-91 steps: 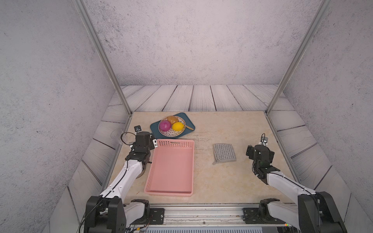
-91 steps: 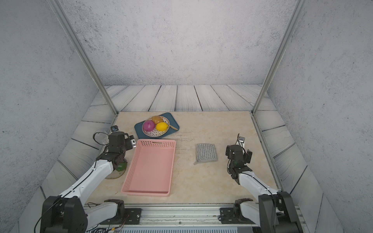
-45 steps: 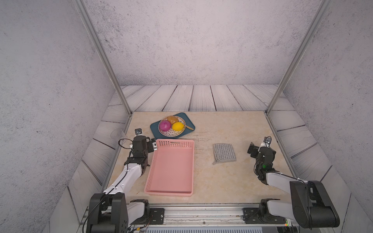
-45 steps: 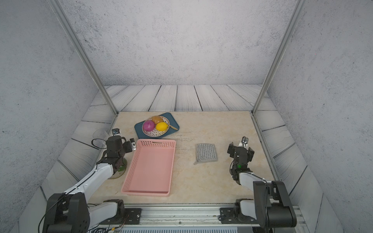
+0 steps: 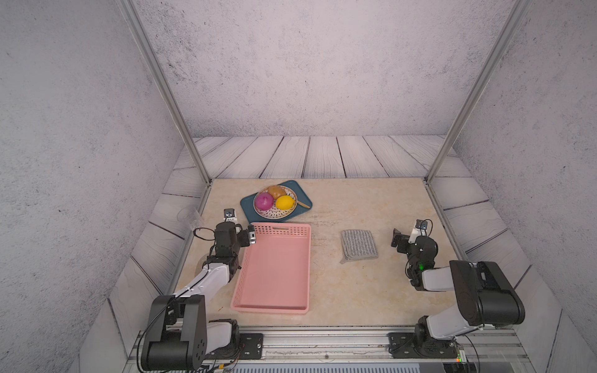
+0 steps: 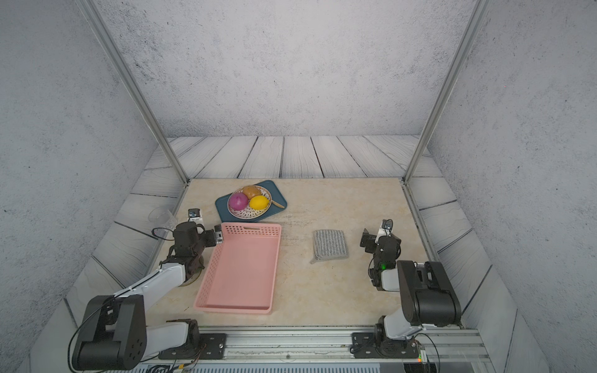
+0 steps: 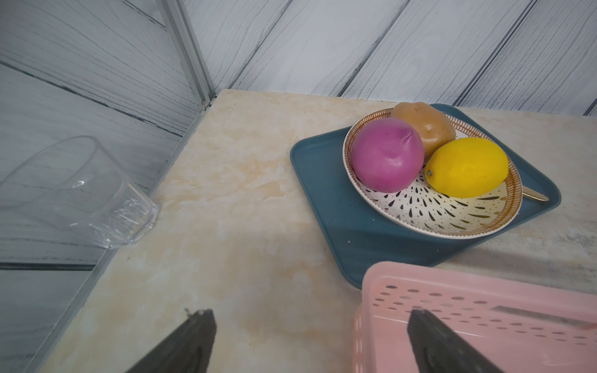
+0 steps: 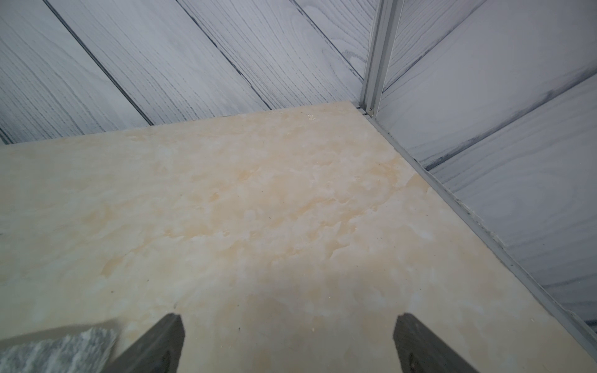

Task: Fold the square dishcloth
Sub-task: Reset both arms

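The square dishcloth point(image 5: 359, 245) point(image 6: 330, 245) lies folded into a small grey striped packet on the beige table, right of centre; one fuzzy corner point(image 8: 58, 352) shows in the right wrist view. My right gripper point(image 5: 402, 240) point(image 6: 370, 240) point(image 8: 289, 318) hovers low just right of the cloth, open and empty, not touching it. My left gripper point(image 5: 245, 234) point(image 6: 214, 237) point(image 7: 310, 315) is open and empty at the far left corner of the pink basket point(image 5: 279, 227) point(image 7: 484, 290), with one finger over its rim.
A dark blue tray point(image 5: 250, 205) point(image 7: 323, 181) behind the basket carries a patterned plate point(image 7: 436, 206) with a purple onion, a potato and a lemon. A clear plastic cup point(image 7: 80, 190) point(image 6: 161, 218) lies against the left wall. Metal posts stand at the table's back corners.
Both arms have folded back toward their bases, with the grippers staying low near the same spots. The dishcloth has not moved.
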Tool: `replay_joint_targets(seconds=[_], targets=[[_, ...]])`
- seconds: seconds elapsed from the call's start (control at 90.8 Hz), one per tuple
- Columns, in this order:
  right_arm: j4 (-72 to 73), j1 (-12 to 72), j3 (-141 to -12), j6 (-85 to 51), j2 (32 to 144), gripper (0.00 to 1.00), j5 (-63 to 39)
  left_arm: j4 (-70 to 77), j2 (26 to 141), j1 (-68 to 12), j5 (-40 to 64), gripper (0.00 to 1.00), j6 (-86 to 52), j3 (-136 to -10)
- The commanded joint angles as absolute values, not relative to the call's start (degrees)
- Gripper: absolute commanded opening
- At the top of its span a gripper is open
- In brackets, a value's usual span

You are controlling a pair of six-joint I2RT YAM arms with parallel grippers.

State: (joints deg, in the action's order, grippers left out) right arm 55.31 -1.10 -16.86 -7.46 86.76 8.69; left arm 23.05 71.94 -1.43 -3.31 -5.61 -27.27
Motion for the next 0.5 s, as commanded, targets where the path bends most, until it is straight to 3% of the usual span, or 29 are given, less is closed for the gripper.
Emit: replay_joint_targets(seconds=[0.0, 0.484], targets=[[53.1, -1.4, -18.7, -7.9, 85.7, 0.99, 8.6, 29.8, 73.0, -0.9, -3.1, 1.0, -3.8, -26.1], [51.2, -1.3, -19.5, -7.8, 85.6, 0.99, 8.8, 38.6, 83.3, -1.0, 1.5, 1.0, 2.6, -27.2]])
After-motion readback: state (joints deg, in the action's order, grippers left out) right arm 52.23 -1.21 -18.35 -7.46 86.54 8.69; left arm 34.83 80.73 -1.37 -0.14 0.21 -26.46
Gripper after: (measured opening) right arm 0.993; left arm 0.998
